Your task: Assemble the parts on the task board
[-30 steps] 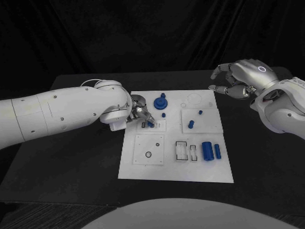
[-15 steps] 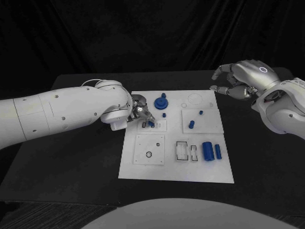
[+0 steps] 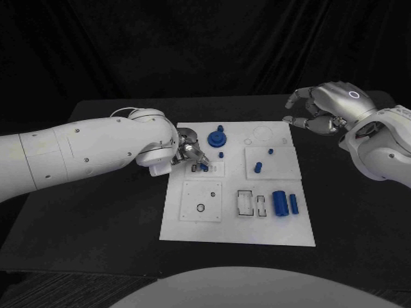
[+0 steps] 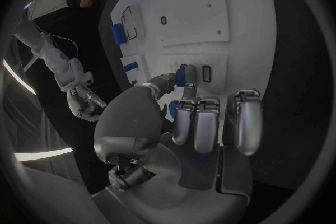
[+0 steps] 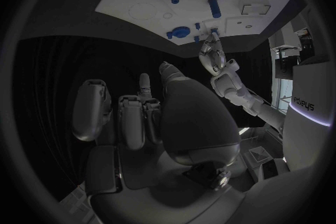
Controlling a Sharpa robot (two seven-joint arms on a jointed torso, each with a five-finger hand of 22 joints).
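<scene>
Silver left hand (image 4: 183, 123) pinches a small blue part (image 4: 181, 75) over the white task board (image 3: 226, 230); right hand (image 3: 324, 106) curls empty.

Dim scene, black backdrop swallowing the edges. Light falls from above, so the task board (image 3: 235, 192) glows white near the left hand (image 3: 189, 154). Wrist views bend straight edges hard; their rims go dark.

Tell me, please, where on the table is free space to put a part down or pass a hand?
Bare black table lies left of the task board, below the left arm, and right of the board below the right arm. The board's near edge is bare white. It is crowded at the board's far left, where the left hand holds a small blue part. The right hand hovers beyond the far right corner.
</scene>
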